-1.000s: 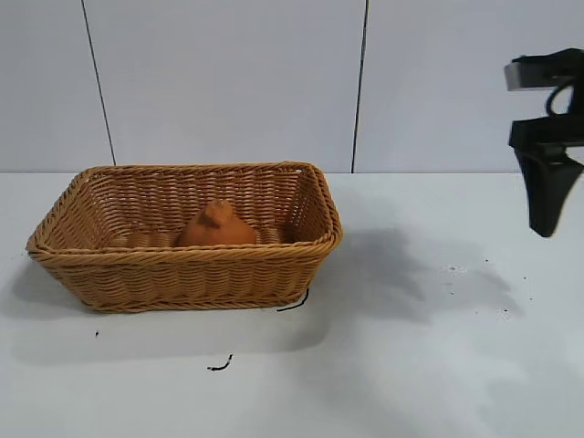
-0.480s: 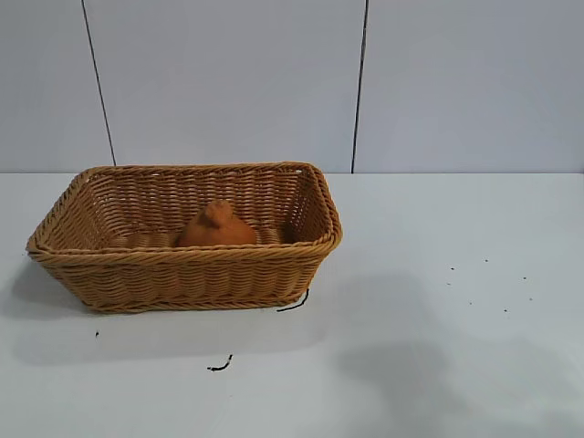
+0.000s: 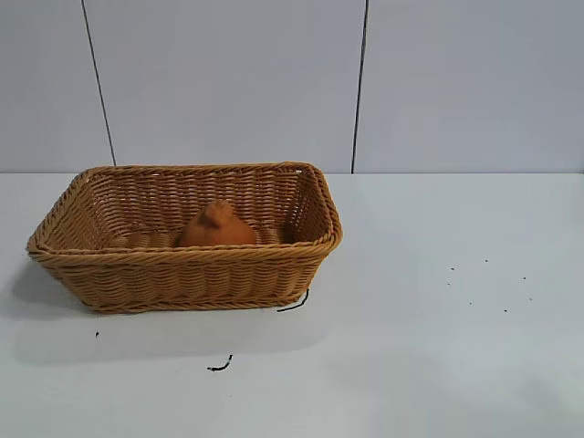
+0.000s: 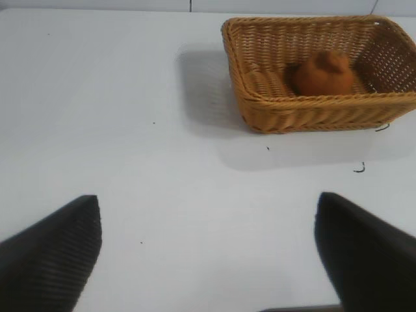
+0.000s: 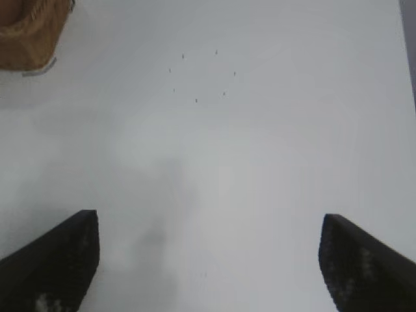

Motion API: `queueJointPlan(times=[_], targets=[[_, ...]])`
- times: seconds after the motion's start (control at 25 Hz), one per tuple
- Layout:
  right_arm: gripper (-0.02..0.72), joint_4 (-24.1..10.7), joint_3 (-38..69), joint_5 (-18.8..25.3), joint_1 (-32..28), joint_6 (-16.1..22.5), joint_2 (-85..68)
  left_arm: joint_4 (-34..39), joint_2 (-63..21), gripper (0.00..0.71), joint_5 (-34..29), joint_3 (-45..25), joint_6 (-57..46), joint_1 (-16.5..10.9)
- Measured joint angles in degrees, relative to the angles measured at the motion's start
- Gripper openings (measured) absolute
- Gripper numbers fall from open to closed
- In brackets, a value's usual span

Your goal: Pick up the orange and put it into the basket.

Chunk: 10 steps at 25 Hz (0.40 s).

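Note:
The orange (image 3: 216, 228) lies inside the tan wicker basket (image 3: 187, 265) at the table's left, its knobby bump up. Both also show in the left wrist view, the orange (image 4: 322, 73) in the basket (image 4: 312, 110). A corner of the basket (image 5: 29, 45) shows in the right wrist view. My left gripper (image 4: 208, 214) is open and empty over bare table, well away from the basket. My right gripper (image 5: 209, 224) is open and empty over bare table to the basket's right. Neither gripper shows in the exterior view.
The white table (image 3: 429, 347) carries small dark specks (image 3: 484, 283) at the right and two black marks (image 3: 219, 365) in front of the basket. A panelled grey wall (image 3: 274, 82) stands behind.
My right gripper, seen high at the right edge one second ago, has left the exterior view, and its shadow on the table has faded. The orange and basket have not moved.

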<state>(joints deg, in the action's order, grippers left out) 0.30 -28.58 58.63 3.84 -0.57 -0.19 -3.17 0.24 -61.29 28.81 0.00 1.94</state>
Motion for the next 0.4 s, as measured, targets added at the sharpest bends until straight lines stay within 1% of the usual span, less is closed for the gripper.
queueJointPlan(times=[0.4], targets=[[0.655,0.0,0.0,0.0,0.0,0.0,0.0,0.0,0.0,0.639,0.0,0.0,0.0,0.0]])
